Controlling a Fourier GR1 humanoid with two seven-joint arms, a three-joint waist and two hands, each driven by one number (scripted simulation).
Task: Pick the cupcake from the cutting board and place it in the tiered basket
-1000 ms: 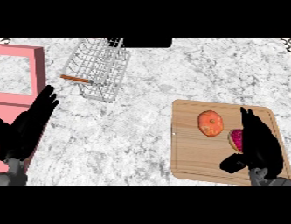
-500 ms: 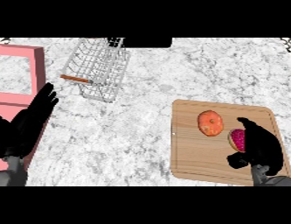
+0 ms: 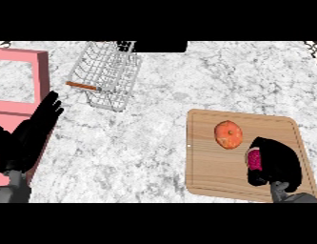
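Note:
On the wooden cutting board (image 3: 210,167) at the right, my right hand (image 3: 279,161) curls round the cupcake (image 3: 254,158). Only a pink-red edge of the cupcake shows at the hand's left side. An orange doughnut-like pastry (image 3: 228,134) lies on the board just up and left of the hand. The wire tiered basket (image 3: 108,74) stands at the upper left of the marble counter, with a brown stick-like handle (image 3: 84,86) at its side. My left hand (image 3: 26,138) rests open at the left edge, fingers straight and pointing up.
A pink frame-shaped tray (image 3: 13,105) lies at the far left, partly under my left hand. A dark object (image 3: 159,46) sits at the counter's far edge behind the basket. Bare marble counter (image 3: 147,138) lies between the basket and the board.
My right hand's fingers have curled down round the cupcake; a second ago they were straighter and reached further up the board. The left hand has stayed put.

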